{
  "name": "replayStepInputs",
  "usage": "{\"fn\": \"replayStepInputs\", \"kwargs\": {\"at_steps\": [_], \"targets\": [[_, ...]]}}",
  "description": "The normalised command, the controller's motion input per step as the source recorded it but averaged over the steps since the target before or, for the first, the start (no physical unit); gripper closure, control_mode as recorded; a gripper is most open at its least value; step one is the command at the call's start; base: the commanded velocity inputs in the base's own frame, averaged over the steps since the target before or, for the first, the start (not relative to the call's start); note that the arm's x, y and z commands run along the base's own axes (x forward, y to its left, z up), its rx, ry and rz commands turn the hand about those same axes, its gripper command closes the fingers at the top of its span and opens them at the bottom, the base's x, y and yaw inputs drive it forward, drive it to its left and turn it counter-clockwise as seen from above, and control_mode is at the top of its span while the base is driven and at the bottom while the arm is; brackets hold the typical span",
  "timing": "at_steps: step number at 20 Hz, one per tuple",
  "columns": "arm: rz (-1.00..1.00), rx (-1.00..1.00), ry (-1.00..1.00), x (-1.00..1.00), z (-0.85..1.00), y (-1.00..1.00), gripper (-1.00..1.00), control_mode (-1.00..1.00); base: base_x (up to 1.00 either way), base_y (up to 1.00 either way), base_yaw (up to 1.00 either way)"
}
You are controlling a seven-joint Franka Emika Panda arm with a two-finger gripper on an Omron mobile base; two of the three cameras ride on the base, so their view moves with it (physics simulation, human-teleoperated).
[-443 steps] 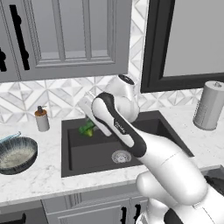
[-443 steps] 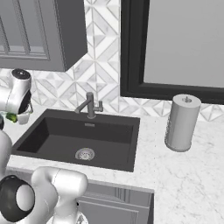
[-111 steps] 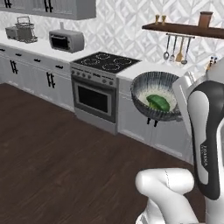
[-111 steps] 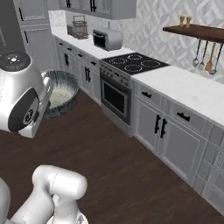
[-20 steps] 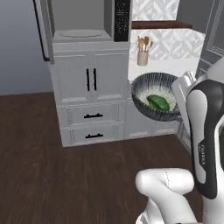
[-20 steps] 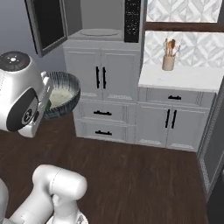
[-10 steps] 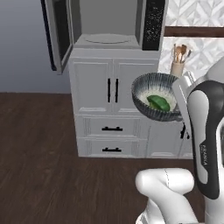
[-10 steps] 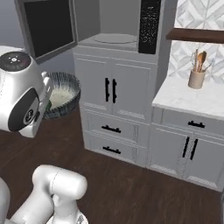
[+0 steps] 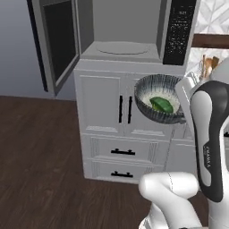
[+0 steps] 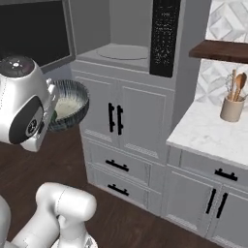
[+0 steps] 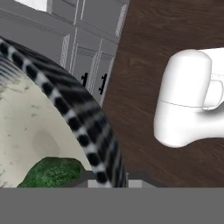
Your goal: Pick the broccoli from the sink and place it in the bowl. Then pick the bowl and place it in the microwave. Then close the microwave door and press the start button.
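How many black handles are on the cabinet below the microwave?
4: two upright handles on the doors, one handle on the upper drawer, one handle on the lower drawer. None seems hidden.

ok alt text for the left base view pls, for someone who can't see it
The robot's white arm holds a bowl with the broccoli inside, raised in front of grey cabinets. Above them, the microwave stands open, its door swung left.

Premises: a domestic kitchen. Evidence: built-in microwave point(image 9: 127, 33) above grey cabinets point(image 10: 127, 127), marble countertop point(image 10: 213, 133) bearing a utensil crock point(image 10: 232, 109), tiled backsplash point(image 10: 224, 23), dark wood floor point(image 9: 38, 147).
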Motion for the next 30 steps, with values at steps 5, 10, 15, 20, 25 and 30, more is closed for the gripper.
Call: {"fn": "replayStepInputs", "kwargs": {"at_steps": [5,10,15,20,25,30], "targets": [[0.00,0.00,0.00,0.00,0.00,0.00,1.00,1.00,0.66,-0.19,0.22],[0.00,0.00,0.00,0.00,0.00,0.00,1.00,1.00,0.74,-0.07,0.20],[0.00,0.00,0.00,0.00,0.00,0.00,1.00,1.00,0.46,0.00,0.22],[0.00,0.00,0.00,0.00,0.00,0.00,1.00,1.00,0.17,0.00,0.33],[0.00,0.00,0.00,0.00,0.00,0.00,1.00,1.00,0.40,0.00,0.33],[0.00,0.00,0.00,0.00,0.00,0.00,1.00,1.00,0.54,0.00,0.25]]}}
